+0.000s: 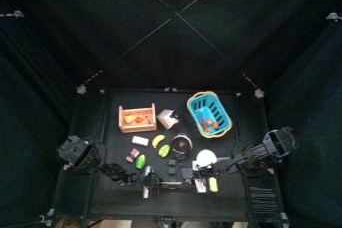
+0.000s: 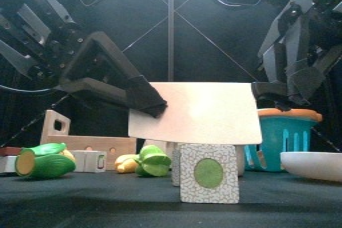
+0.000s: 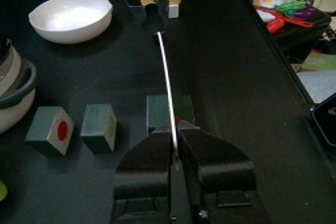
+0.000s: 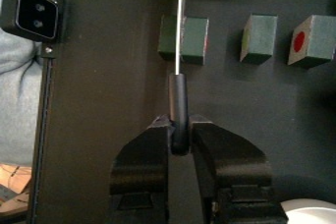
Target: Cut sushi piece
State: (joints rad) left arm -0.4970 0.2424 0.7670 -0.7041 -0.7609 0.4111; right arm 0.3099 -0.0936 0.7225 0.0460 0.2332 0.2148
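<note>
White flat knife blade (image 2: 201,112) held edge-down right over sushi piece (image 2: 209,172) at table front; blade's long axis crosses piece's top, so cut likely needs only straight drop

Left gripper (image 3: 174,141) pressed together on blade's spine; right gripper (image 4: 179,132) pinching black handle (image 4: 179,95); left clearly nearer sushi piece

Sushi: dark green, matte, boxy block, round pale-green filling. Two more blocks (image 3: 98,127) just beside. White glossy bowl (image 3: 71,17) well apart
</note>
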